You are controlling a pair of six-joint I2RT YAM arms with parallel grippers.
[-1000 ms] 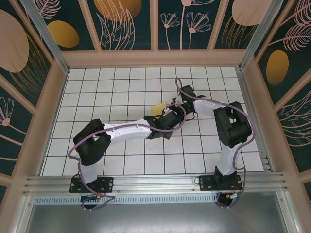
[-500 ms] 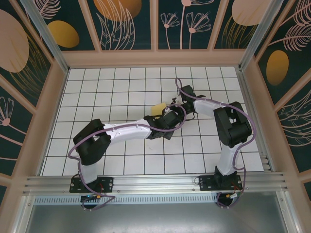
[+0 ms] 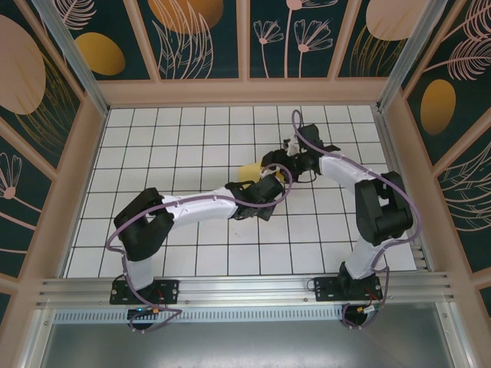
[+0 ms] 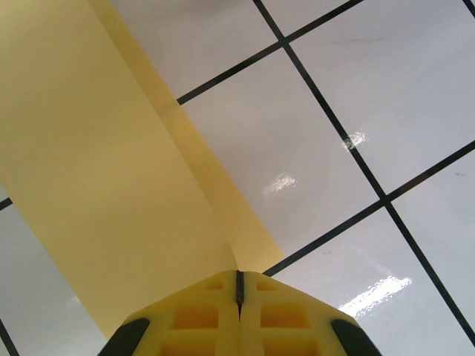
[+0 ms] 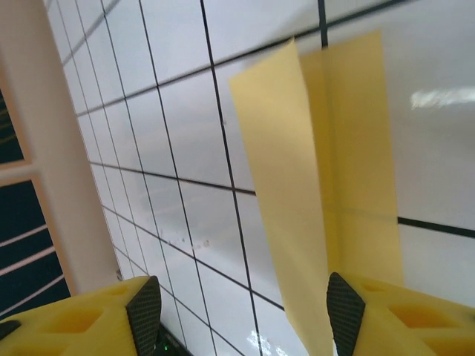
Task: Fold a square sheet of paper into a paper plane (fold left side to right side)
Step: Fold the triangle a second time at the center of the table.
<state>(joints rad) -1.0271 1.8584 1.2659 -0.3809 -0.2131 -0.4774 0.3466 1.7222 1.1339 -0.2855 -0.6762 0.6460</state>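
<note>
Pinching the square sheet of paper (image 4: 111, 163) with the left gripper (image 4: 239, 295), yellow pads pressed flat together on the sheet's near end, no gap visible between them. Flanking the same sheet with the right gripper (image 5: 243, 300), jaws spread wide and nothing clamped, 1 pad touching or just beside the paper's edge, hard to tell which.

Sitting near the middle of the white grid table (image 3: 153, 153), between the 2 grippers, partly flat on the tiles and partly lifted off them.

Judged to be mid-fold on the left-to-right step: 1 flap raised and tilted, not yet laid over the flat part. Likely calling next for carrying that raised flap across until the long edges meet, then lowering it and pressing along the crease. Probably best done with the left pinch kept firm and the open right gripper free to hold down or smooth. Some risk of the thin sheet skewing or sliding on the glossy tiles if pulled from 1 end alone.

Looking thin, plain and yellow, already narrowed into a long strip of at least 2 layers. Showing, from the right wrist, an upright flap beside a flat band with a faint cross crease. Showing, from the left wrist, a narrower, darker band along 1 lengthwise crease. Nowhere near a pointed dart as yet.
</note>
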